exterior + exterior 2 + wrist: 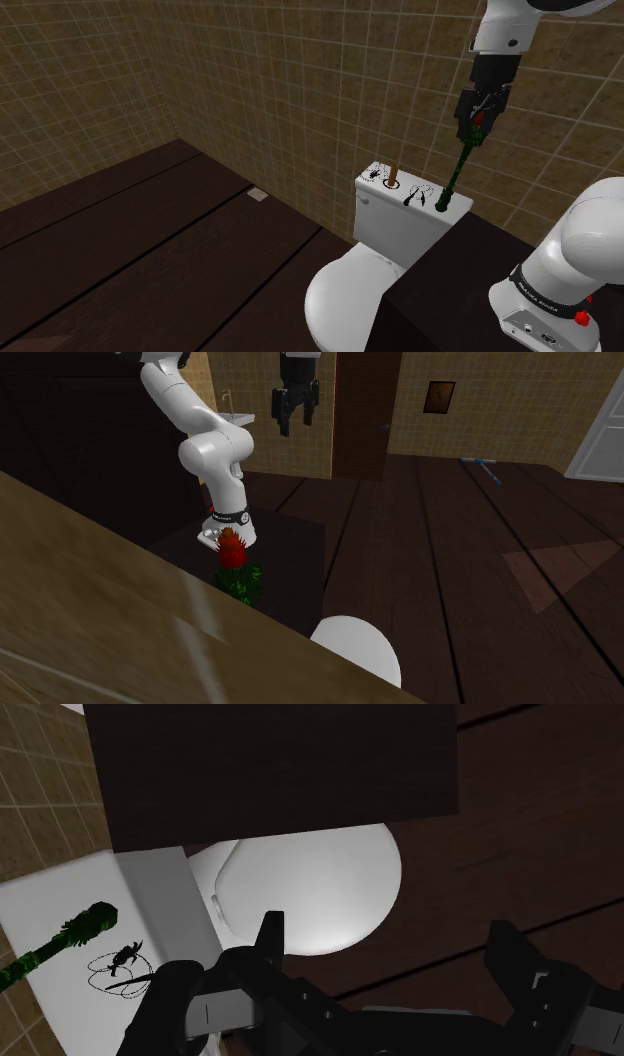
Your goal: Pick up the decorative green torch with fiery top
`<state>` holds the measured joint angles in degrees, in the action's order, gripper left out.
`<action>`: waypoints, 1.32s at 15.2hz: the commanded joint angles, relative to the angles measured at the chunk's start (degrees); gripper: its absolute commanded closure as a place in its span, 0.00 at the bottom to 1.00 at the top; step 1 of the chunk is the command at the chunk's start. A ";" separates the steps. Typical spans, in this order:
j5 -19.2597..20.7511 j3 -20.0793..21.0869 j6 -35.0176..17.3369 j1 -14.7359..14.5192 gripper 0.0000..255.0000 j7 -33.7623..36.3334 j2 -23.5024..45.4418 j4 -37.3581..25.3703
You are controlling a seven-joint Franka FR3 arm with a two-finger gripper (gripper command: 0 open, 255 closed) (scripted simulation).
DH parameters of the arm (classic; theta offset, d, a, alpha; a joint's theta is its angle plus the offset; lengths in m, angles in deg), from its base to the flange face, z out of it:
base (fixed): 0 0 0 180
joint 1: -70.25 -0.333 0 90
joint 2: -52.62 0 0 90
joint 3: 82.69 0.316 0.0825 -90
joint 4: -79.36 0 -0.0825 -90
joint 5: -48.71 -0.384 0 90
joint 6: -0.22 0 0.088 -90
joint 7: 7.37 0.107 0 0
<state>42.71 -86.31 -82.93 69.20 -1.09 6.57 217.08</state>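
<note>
The green torch (458,170) stands tilted on the lid of the white toilet tank (400,235), its foot at the lid's end nearest the stand (450,295); its stem rises from the lid toward the tiled wall (300,90) behind the tank. In the second exterior view its red fiery top and green leaves (233,557) show just above the edge of the tiled wall in the foreground. In the wrist view the torch (85,924) leans across the tank lid (60,899), off to one side of the fingers and not between them.

The gripper (477,130) hangs high out in front of the tank, released: its black fingers (270,934) stand apart with nothing between them, and the second exterior view shows the gripper (295,424) spread the same way; in the shoulder view it overlaps the torch's top, and contact cannot be told there.

On the tank lid, further from the stand than the torch, lie a black scribbled figure (415,196), a short brown cylinder (393,177) and a second small black figure (372,173); the toilet bowl (340,300) sits in front of the tank on the dark plank floor (150,260).
</note>
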 commanded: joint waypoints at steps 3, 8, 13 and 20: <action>1.90 -0.42 -4.57 1.62 0.00 0.31 -0.93 3.18; 6.65 -1.86 -16.45 6.00 0.00 1.39 -2.12 10.31; 11.46 -3.78 -29.17 10.91 0.00 2.85 -1.39 16.12; 18.35 -6.96 -48.61 18.70 0.00 5.74 3.57 21.60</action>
<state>59.90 -92.60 -128.19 86.61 4.36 8.87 238.24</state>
